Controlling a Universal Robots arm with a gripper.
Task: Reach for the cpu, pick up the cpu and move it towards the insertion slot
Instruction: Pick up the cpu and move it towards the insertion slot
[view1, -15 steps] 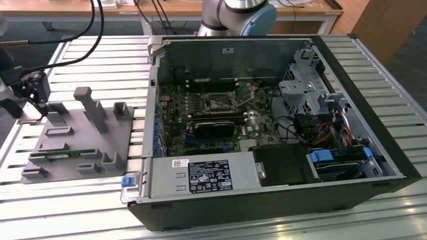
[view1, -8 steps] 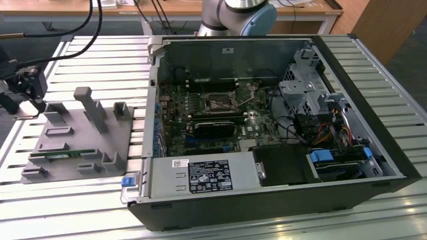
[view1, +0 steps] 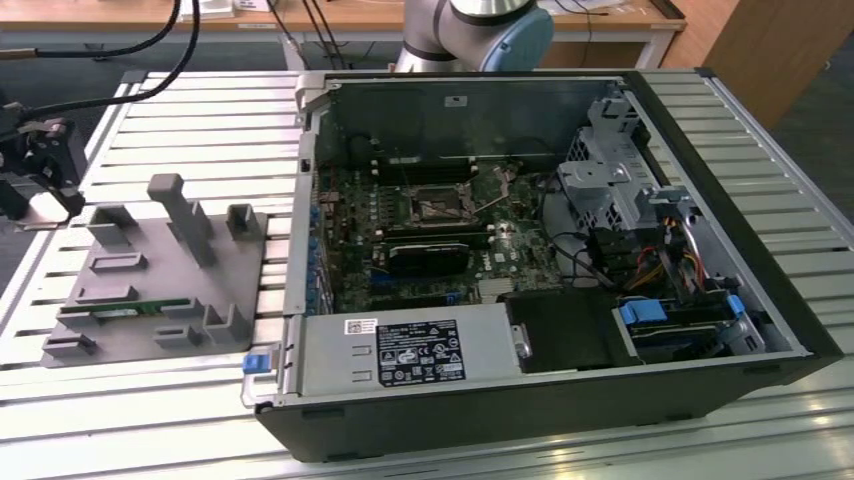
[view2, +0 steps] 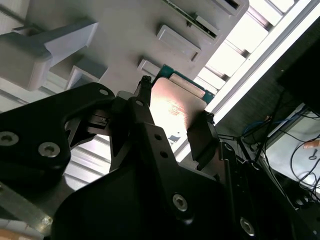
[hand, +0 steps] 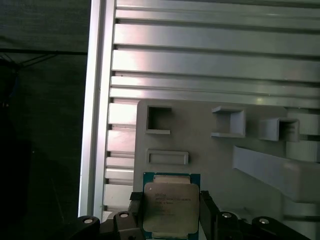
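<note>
cpu (hand: 171, 207) between jaws, both wrist views; jaws pinch its two opposite edges, over grey tray (hand: 210, 150).

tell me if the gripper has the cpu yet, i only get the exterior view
Observer: Yes. In the first wrist view the gripper is shut on the cpu, with one finger against each of two opposite edges.
Operator: where exactly is it
Observer: Over the grey tray, near its corner, right next to a shallow rectangular recess.
</note>
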